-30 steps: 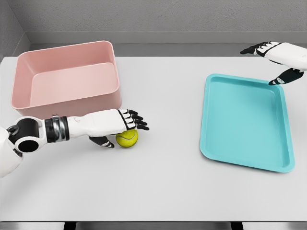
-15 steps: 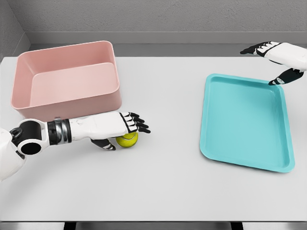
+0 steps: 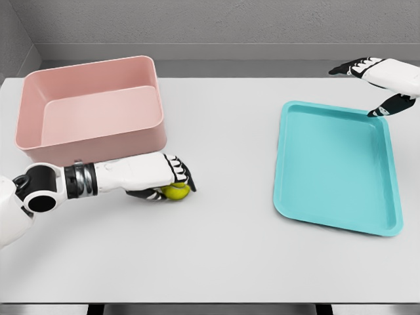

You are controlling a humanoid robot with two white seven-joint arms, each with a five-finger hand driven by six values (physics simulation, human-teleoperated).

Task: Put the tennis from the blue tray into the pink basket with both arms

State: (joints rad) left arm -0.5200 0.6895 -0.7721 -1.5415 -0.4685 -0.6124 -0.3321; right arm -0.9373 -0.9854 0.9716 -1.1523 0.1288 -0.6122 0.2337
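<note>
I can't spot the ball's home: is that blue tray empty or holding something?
Empty. The blue tray shows only bare floor; the ball sits on the table under the left hand.

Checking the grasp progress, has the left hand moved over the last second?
Yes. The left hand has curled its fingers down over the tennis ball, which sits in front of the pink basket.
</note>
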